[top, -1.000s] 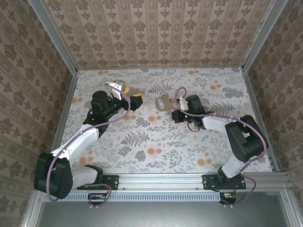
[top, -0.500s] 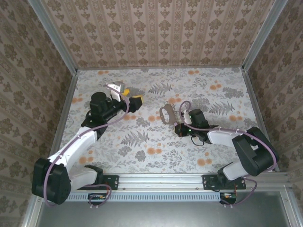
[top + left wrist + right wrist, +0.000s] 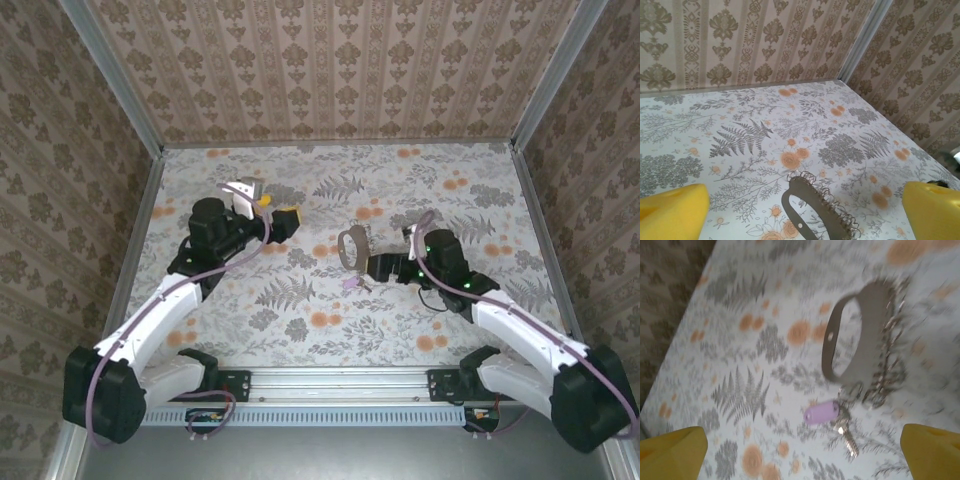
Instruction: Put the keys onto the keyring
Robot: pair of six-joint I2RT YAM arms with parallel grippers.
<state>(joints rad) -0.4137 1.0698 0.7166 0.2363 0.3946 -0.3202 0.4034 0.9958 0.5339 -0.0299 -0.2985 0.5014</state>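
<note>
Key (image 3: 822, 413), purple head: lying on the counter (image 3: 300, 320), at near end of keyring (image 3: 350, 245). Right gripper (image 3: 378, 266): jaws spread, just right; should pinch the head squarely, low. Left gripper (image 3: 276, 208): farther left, jaws spread, could steady the keyring

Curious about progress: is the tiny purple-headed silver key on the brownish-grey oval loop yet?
Cannot tell. The key lies at the loop's end, touching or nearly so, but blur hides any link.

My left tool (image 3: 277, 210) has its fingers (image 3: 670, 212) spread wide. My right tool (image 3: 372, 266) is spread wide too. Both my arms are bent and reach forward.
</note>
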